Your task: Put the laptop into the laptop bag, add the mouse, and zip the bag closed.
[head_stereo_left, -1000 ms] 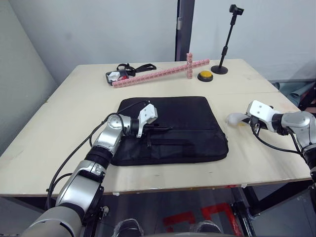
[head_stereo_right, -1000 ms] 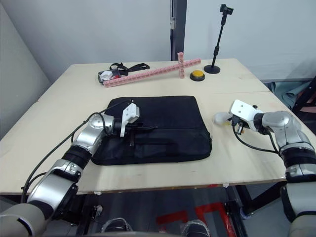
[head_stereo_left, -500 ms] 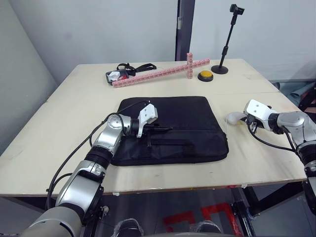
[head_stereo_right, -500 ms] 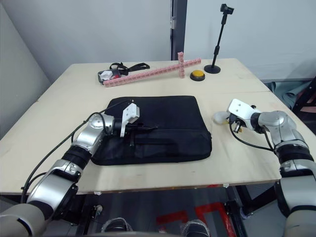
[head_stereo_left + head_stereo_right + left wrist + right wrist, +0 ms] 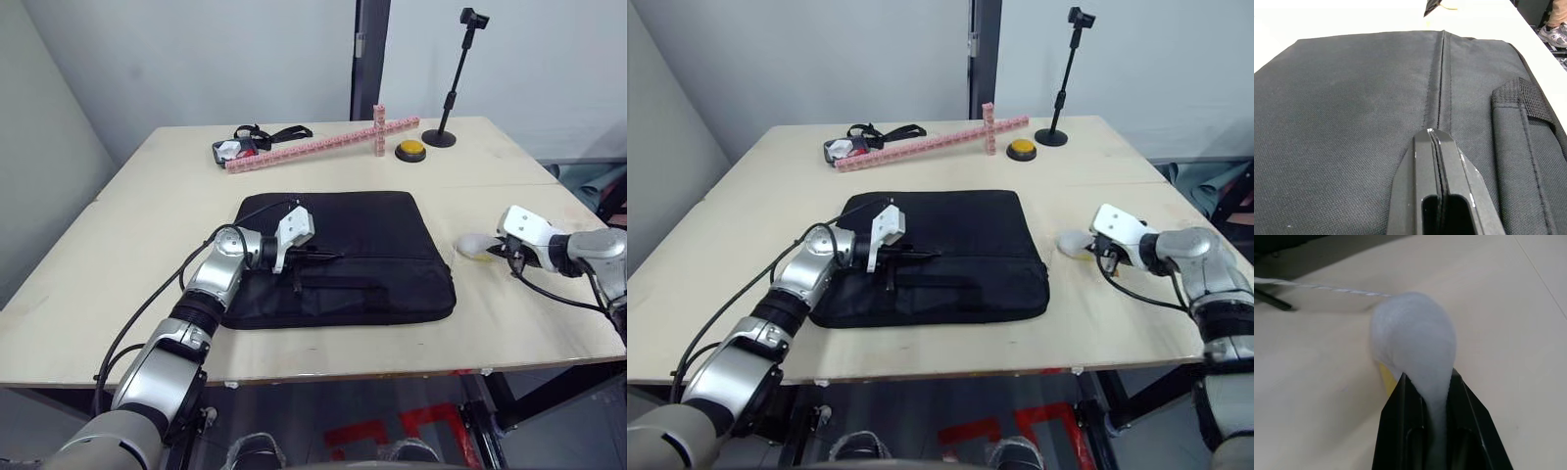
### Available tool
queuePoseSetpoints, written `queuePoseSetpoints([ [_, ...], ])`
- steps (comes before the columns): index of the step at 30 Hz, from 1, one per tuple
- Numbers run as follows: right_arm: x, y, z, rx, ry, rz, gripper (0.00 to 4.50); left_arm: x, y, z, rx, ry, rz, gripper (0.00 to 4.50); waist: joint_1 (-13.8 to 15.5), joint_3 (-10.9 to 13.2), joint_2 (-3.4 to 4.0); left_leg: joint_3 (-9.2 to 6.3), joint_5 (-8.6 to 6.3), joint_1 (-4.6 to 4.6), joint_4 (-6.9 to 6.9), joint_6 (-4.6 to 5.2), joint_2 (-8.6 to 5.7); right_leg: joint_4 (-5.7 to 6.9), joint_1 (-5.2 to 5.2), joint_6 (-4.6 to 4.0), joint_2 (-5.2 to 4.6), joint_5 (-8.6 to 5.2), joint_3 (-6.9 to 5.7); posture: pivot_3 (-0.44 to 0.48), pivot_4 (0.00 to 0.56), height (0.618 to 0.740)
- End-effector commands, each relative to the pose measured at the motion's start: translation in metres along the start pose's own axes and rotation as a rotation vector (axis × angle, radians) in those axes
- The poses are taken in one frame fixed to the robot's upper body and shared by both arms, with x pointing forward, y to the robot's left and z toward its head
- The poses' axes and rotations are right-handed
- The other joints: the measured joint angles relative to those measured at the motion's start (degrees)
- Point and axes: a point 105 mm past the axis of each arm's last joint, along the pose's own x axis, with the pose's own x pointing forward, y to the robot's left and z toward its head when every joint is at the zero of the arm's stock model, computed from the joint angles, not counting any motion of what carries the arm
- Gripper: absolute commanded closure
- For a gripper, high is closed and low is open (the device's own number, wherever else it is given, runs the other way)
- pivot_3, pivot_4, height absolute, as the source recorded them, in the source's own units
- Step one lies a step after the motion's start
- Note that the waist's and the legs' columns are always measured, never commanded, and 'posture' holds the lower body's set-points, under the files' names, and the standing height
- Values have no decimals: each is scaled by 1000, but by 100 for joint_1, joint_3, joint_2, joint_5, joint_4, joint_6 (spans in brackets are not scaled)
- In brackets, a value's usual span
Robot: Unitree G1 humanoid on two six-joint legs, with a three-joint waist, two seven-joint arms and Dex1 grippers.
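Draws the right claw [image 5: 1428, 381], clenched on a fluffy white plush toy [image 5: 474, 244], outward from the flat black fabric laptop bag [image 5: 362, 220] mid-bench [image 5: 147, 225], rests the pinched-shut left claw [image 5: 1433, 134] on its zip seam, probably zipping, needing a pull grasp next.

Close view along the right gripper [image 5: 1426, 382], whose two black fingers [image 5: 1400, 406] clamp the narrow end of a white fluffy plush toy [image 5: 1413, 338]. A bit of yellow [image 5: 1385, 377] shows underneath it. It rests on a pale wooden table [image 5: 1312, 382].
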Motion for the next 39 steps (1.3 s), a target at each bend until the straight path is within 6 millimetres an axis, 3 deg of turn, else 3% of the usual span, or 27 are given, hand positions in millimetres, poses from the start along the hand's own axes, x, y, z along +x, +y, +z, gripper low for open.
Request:
queuePoseSetpoints([
  [1, -17, -2, 18, 29, -51, -29, 4489, -3, -23, -64, -153, 213, -33, 4500, 2, 0, -1, 0, 0, 1, -2, 0, 0, -1, 0, 0, 0, 0, 0, 0, 150, 740],
  [10, -28, 44, 24, 164, -21, 78, 4489, 0, -24, -63, -153, 210, -42, 4500, 56, -2, 3, 1, -1, 5, -21, -2, 0, -17, 0, 8, 2, -2, 1, 0, 150, 740],
  [23, -29, 55, 11, 169, 41, 62, 4489, 2, -22, -62, -150, 210, -45, 4500, 74, -6, 6, 1, -3, 2, -28, -8, -1, -28, 1, 73, -2, -4, 2, 0, 150, 740],
  [24, -30, 55, 10, 167, 42, 69, 3633, 2, -22, -62, -150, 210, -44, 4500, 74, -6, 6, 1, -3, 2, -27, -8, -2, -28, 1, 73, -2, -4, 3, 0, 150, 740],
  [34, -39, 48, 24, 116, 16, 125, 185, 0, -23, -63, -152, 210, -43, 4500, 74, -10, 11, 1, -2, 3, -27, -7, -3, -27, 2, 89, -3, -3, 4, 0, 150, 740],
  [39, -46, 42, 30, 102, 10, 153, 39, 0, -23, -63, -154, 207, -42, 4500, 73, -13, 14, 1, -2, 3, -27, -7, -3, -27, 3, 88, -3, -2, 4, 0, 150, 740],
])
